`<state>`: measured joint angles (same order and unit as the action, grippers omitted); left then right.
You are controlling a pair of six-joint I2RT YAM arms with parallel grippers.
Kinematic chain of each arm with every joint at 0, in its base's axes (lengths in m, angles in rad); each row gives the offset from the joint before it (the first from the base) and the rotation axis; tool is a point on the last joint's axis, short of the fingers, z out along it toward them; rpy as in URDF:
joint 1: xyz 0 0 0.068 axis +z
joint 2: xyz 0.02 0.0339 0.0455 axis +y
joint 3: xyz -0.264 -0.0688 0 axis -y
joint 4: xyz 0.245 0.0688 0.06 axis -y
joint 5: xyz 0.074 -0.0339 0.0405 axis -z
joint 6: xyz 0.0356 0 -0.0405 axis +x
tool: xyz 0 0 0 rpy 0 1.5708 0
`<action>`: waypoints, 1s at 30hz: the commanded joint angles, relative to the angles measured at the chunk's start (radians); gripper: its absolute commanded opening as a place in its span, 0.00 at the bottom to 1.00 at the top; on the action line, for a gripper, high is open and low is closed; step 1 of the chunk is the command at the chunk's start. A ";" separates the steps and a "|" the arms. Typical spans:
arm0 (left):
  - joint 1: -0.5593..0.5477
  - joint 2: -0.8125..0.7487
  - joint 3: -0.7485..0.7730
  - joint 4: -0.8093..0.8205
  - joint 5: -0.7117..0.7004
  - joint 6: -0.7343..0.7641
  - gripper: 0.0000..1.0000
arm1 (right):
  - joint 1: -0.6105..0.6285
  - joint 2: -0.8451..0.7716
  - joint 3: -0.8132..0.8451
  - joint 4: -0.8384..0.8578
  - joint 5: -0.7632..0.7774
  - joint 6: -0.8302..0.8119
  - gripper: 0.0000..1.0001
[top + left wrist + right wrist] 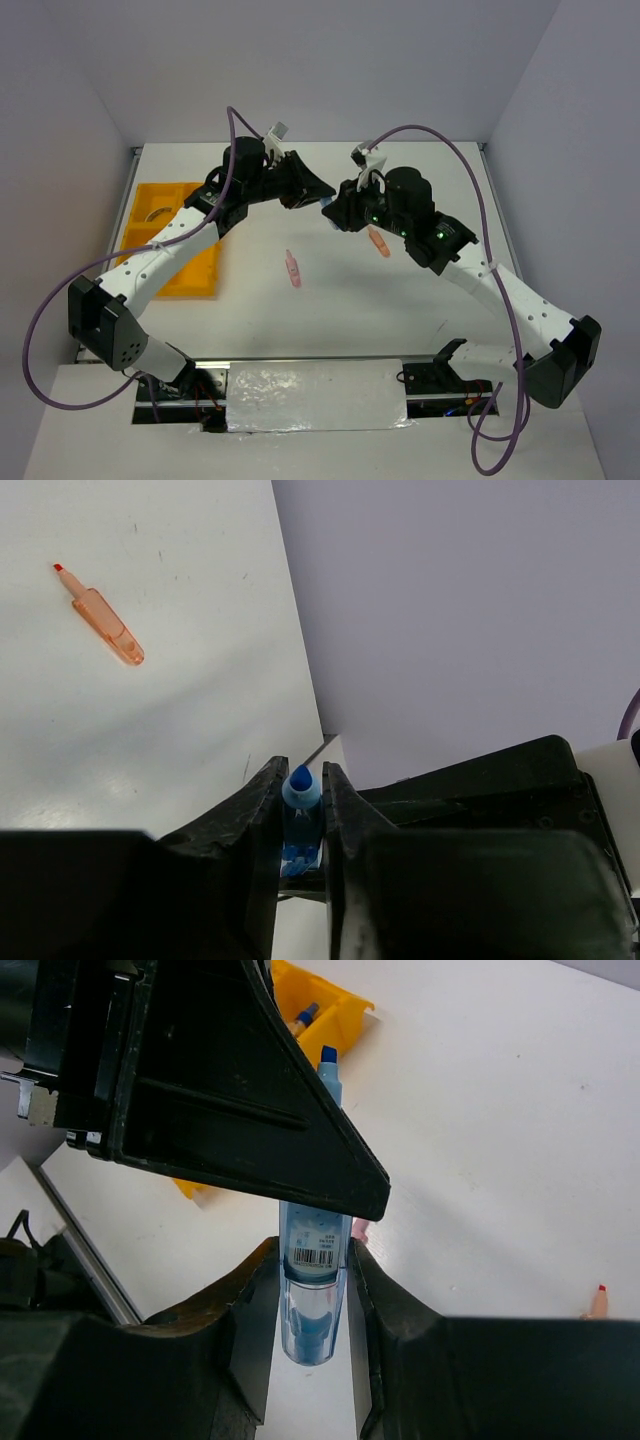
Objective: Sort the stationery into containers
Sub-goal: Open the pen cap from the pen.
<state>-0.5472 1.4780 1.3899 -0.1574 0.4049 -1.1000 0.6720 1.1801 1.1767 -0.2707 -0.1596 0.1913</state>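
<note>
A blue marker-like piece [314,1260] with a clear end and a barcode label hangs above the table between both arms. My left gripper [300,777] is shut on its blue-tipped end [301,792]. My right gripper [313,1260] has its fingers pressed against the clear end from both sides. The two grippers meet at mid-table, left gripper [318,193] and right gripper [332,212]. A pink piece [292,268] lies on the table below them. An orange piece [378,241] lies beside the right wrist. The yellow-orange tray [205,275] sits at the left.
The tray [335,1022] holds a blue-tipped item [305,1012] in one compartment and a pale ring [155,212] in another. The orange piece [100,615] lies far from the table's edge. Purple cables loop over both arms.
</note>
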 commanded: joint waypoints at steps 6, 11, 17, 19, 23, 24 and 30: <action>-0.007 -0.005 0.049 0.047 -0.020 0.020 0.79 | 0.024 -0.046 -0.006 0.056 -0.037 -0.021 0.00; -0.007 -0.021 0.046 0.006 -0.077 0.058 0.84 | 0.024 -0.054 -0.008 0.028 -0.009 -0.030 0.00; -0.003 -0.036 0.050 -0.011 -0.118 0.083 0.68 | 0.023 -0.056 -0.009 -0.002 0.034 -0.030 0.00; -0.003 -0.035 0.061 -0.021 -0.118 0.092 0.55 | 0.023 -0.056 -0.008 -0.012 0.037 -0.029 0.00; -0.003 -0.044 0.051 0.001 -0.113 0.089 0.50 | 0.023 -0.042 0.006 -0.033 0.054 -0.023 0.00; -0.003 -0.045 0.049 0.005 -0.110 0.089 0.46 | 0.023 -0.034 0.012 -0.038 0.058 -0.020 0.00; -0.003 -0.053 0.061 -0.030 -0.133 0.114 0.29 | 0.023 -0.016 0.017 -0.048 0.054 -0.006 0.00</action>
<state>-0.5491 1.4654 1.4052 -0.1932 0.2920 -1.0237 0.6895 1.1606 1.1683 -0.3214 -0.1219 0.1829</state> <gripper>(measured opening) 0.325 0.360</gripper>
